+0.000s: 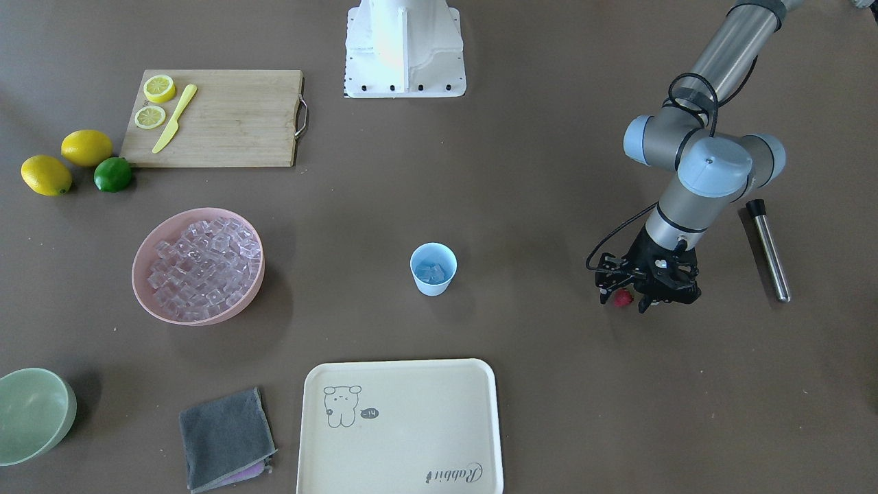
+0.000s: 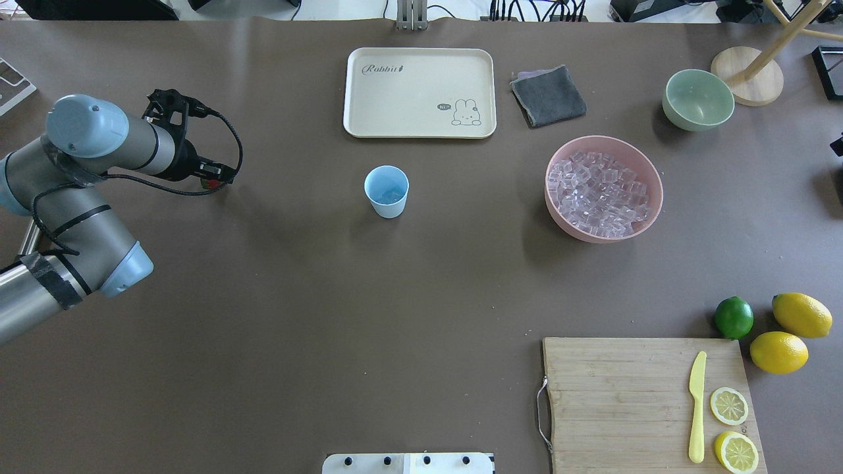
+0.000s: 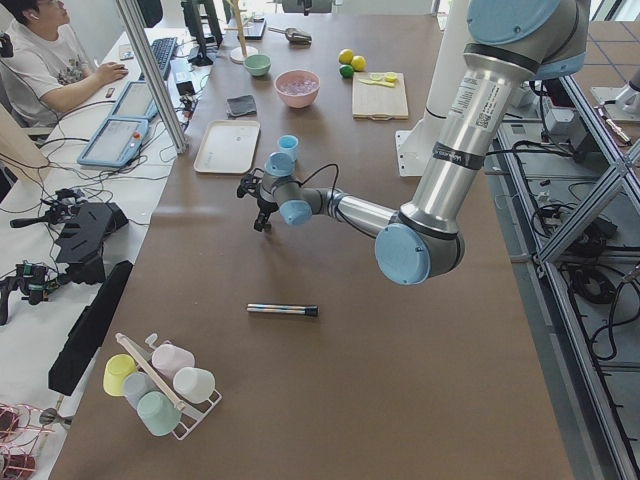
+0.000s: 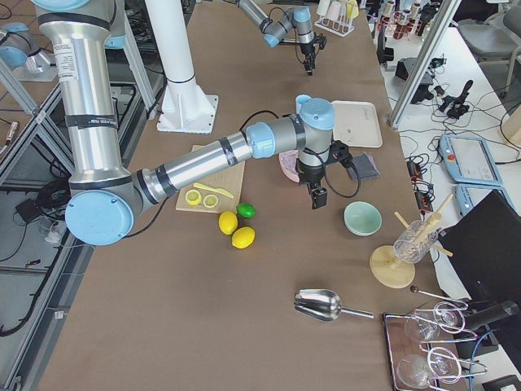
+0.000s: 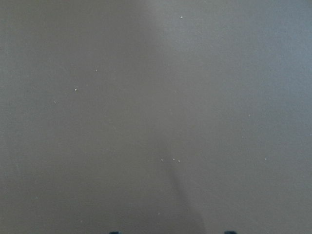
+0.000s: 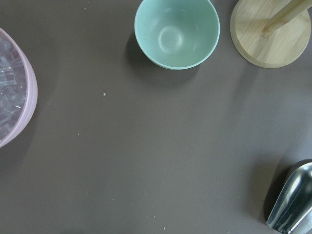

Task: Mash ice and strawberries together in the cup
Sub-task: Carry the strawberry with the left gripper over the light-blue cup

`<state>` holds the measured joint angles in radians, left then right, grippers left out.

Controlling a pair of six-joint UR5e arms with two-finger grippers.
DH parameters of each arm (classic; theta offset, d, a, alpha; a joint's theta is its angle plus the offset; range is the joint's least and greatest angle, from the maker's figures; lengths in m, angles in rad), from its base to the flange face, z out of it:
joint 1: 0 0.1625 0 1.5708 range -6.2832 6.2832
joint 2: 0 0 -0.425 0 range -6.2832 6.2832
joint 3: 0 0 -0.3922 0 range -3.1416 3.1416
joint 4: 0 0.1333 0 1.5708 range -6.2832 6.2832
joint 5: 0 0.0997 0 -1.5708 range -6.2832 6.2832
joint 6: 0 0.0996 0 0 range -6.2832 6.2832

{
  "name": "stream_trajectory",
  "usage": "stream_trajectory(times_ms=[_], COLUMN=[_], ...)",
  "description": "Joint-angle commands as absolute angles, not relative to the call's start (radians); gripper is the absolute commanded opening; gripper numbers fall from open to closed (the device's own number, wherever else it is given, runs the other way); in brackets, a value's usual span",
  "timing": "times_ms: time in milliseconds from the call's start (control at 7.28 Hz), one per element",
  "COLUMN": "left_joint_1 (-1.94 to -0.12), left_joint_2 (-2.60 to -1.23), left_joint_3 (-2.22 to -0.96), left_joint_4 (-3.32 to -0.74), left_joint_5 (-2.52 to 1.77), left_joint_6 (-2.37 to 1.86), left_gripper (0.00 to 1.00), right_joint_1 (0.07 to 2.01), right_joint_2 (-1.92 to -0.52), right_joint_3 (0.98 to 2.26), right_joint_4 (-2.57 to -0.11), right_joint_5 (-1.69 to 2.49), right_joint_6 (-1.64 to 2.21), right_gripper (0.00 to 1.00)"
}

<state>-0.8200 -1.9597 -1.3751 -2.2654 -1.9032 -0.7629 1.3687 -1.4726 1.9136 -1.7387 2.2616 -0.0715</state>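
The light-blue cup (image 1: 433, 269) stands upright mid-table with a few clear ice cubes in it; it also shows in the overhead view (image 2: 386, 191). More ice (image 1: 199, 264) fills a pink bowl (image 2: 649, 217). The small red strawberry (image 1: 623, 297) lies on the table between the fingers of my left gripper (image 1: 624, 300), which is low over the table and open. The left wrist view shows only bare table, with the fingertips wide apart at its lower edge. My right gripper (image 4: 316, 199) hangs above the table between the pink bowl and a green bowl; it is open.
A metal muddler rod (image 1: 768, 250) lies beside the left arm. A cream tray (image 1: 401, 425), a grey cloth (image 1: 226, 439) and a green bowl (image 1: 31, 412) sit along one edge. A cutting board (image 1: 226, 120) holds lemon slices and a yellow knife, with lemons and a lime beside it. A metal scoop (image 6: 292, 204) lies near the right gripper.
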Motion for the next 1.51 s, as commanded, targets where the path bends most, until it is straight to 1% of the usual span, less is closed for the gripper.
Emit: stream_trajectory(times_ms=[0, 137, 275, 412, 549, 1099, 1374], left_joint_1=[-0.818, -0.819, -0.819, -0.819, -0.819, -0.856, -0.894], left_joint_2=[-1.957, -1.959, -1.959, -1.957, -1.957, -1.962, -2.060], left_joint_3=[-1.373, -1.381, -1.385, -1.381, -1.384, -1.397, -1.530], left_joint_4=[-2.264, -2.263, -2.261, -2.257, -2.255, -2.237, -1.963], left_joint_5=[-1.901, -1.904, -1.904, -1.908, -1.908, -1.919, -2.023], left_joint_6=[-0.762, -0.765, -0.767, -0.767, -0.778, -0.782, -0.782], left_gripper=[0.59, 0.52, 0.47, 0.34, 0.29, 0.17, 0.14], right_joint_1=[1.371, 1.370, 1.370, 1.370, 1.370, 1.370, 1.370], right_joint_2=[-1.473, -1.468, -1.470, -1.474, -1.473, -1.474, -1.474], right_joint_3=[1.919, 1.917, 1.917, 1.917, 1.919, 1.919, 1.919], right_joint_4=[-1.740, -1.741, -1.741, -1.740, -1.738, -1.736, -1.738], right_joint_5=[2.255, 2.247, 2.247, 2.247, 2.255, 2.256, 2.256], right_joint_6=[-0.075, -0.074, -0.074, -0.074, -0.074, -0.072, -0.074], right_gripper=[0.98, 0.98, 0.98, 0.98, 0.98, 0.98, 0.98])
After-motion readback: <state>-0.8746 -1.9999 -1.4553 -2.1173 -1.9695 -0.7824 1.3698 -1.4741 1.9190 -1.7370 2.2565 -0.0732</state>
